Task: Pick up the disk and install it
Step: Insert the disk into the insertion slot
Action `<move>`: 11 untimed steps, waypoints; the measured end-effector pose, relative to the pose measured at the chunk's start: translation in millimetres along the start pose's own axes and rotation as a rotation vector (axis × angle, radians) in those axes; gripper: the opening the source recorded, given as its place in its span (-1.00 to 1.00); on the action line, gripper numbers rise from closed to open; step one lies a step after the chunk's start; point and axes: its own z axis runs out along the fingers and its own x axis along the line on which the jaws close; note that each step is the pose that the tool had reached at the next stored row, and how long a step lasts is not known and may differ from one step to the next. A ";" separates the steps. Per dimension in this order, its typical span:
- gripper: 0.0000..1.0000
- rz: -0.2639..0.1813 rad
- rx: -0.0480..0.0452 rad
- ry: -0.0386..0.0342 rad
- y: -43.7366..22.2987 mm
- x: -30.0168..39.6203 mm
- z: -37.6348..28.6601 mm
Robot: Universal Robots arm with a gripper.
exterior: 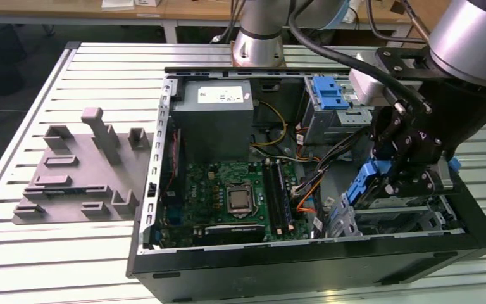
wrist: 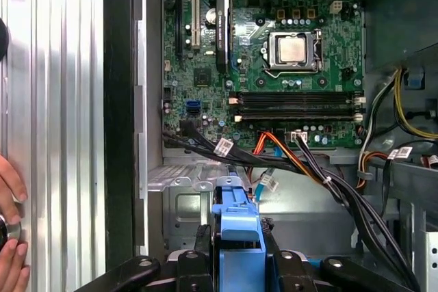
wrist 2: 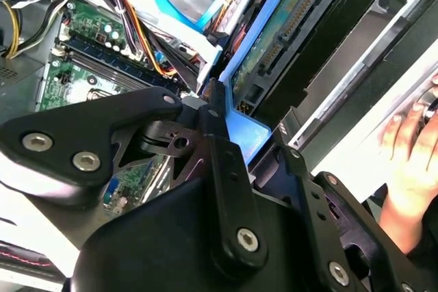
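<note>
Gripper (wrist: 235, 234) clamped on one disk (wrist: 236, 206) by its blue bracket, at the drive cage (exterior: 412, 218) on the exterior view's right | black cable bundle (wrist: 342, 196) and one orange cable (wrist: 295, 158) run just beside it | you also see one power supply (exterior: 213, 120), one blue latch (exterior: 329, 94), and a person's fingers (wrist: 10, 186) at the table (wrist: 61, 100)

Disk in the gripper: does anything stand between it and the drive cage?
Nothing visible. The black gripper holds the blue-bracketed silver hard drive at the grey metal drive cage; the black cable bundle runs beside it.
</note>
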 end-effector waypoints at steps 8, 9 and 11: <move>-0.27 0.000 0.0000 -0.0001 -0.1 -0.1 9.7; -0.27 0.000 0.0000 -0.0002 -0.1 -0.1 10.9; -0.27 0.000 0.0000 -0.0002 -0.2 -0.1 13.3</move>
